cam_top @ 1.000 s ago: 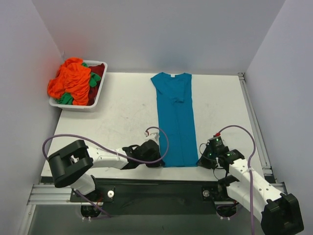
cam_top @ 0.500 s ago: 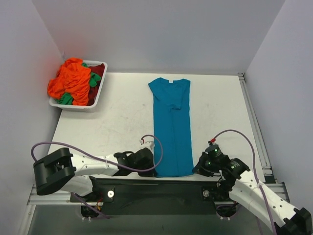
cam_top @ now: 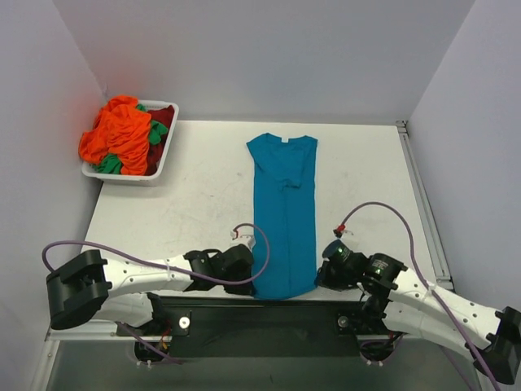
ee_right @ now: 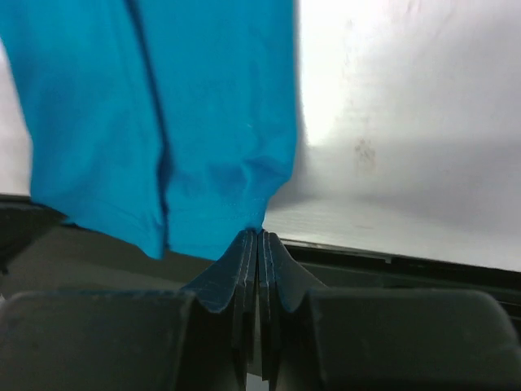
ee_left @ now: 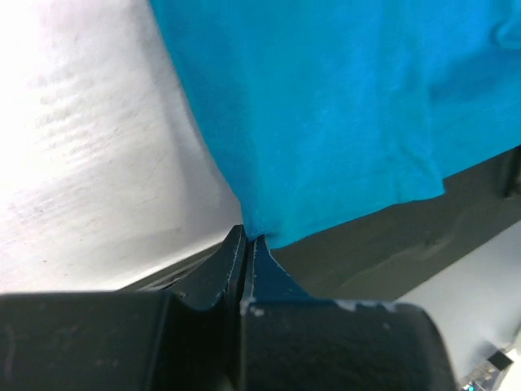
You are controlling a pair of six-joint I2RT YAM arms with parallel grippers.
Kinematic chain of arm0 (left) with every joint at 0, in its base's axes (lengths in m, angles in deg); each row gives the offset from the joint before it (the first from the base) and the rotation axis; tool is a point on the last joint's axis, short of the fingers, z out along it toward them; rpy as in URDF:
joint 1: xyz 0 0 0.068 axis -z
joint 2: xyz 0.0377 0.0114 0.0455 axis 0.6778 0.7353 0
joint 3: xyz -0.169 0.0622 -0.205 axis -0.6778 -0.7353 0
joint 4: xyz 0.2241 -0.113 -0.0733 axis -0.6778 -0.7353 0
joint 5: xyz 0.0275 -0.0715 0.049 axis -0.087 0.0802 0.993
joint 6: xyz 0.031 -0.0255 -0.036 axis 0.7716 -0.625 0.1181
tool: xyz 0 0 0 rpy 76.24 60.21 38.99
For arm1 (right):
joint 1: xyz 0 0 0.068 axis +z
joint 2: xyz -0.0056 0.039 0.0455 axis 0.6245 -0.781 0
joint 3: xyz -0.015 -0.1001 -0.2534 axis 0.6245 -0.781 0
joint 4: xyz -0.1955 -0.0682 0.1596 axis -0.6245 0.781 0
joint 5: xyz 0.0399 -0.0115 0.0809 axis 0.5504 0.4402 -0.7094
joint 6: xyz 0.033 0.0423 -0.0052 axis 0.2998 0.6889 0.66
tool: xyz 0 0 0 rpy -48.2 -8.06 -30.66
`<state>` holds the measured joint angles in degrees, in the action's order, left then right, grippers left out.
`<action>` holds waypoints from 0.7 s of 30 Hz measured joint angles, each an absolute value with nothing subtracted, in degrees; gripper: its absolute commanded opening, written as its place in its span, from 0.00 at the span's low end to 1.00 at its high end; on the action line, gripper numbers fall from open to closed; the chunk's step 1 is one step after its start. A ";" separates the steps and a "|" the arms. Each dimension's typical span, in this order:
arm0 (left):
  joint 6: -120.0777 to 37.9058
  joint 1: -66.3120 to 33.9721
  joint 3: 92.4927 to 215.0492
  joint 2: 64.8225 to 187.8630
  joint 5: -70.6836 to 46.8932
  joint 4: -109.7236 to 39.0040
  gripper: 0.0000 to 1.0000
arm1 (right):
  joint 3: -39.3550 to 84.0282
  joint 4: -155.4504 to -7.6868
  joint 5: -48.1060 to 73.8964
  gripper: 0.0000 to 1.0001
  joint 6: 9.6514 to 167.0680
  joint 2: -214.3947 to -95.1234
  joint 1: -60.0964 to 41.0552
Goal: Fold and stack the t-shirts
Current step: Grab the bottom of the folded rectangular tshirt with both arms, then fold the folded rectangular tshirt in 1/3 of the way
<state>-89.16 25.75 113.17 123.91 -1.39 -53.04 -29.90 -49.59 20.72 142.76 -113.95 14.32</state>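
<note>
A teal-blue t-shirt (cam_top: 283,213), folded into a long narrow strip, lies down the middle of the table with its collar at the far end and its hem hanging over the near edge. My left gripper (cam_top: 247,275) is shut on the hem's left corner (ee_left: 252,232). My right gripper (cam_top: 321,275) is shut on the hem's right corner (ee_right: 259,228). Bright orange (cam_top: 118,132), green (cam_top: 156,130) and dark red (cam_top: 163,116) t-shirts lie bunched in a white tray (cam_top: 165,155) at the far left.
The dark rail of the table's near edge (cam_top: 269,311) runs just under both grippers. White walls close in the table at the back and both sides. A metal rail (cam_top: 423,204) runs along the table's right edge.
Both grippers have pulled the shirt's hem toward the near edge. The whole shirt has slid nearer, its hem now past the table edge.
</note>
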 measured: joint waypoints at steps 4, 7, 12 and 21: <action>-86.94 23.17 118.75 125.24 -1.52 -54.52 0.00 | -21.68 -49.24 25.31 0.00 141.12 -119.89 13.91; -85.03 19.55 124.06 127.40 -2.33 -54.39 0.00 | -15.28 -49.28 27.59 0.00 138.80 -125.91 11.59; -82.19 10.96 133.70 133.79 -4.37 -54.41 0.00 | -7.39 -51.62 28.81 0.00 133.55 -135.61 3.42; -78.67 0.07 149.78 148.63 -6.44 -54.98 0.00 | 5.29 -58.44 24.39 0.00 123.89 -153.29 -11.36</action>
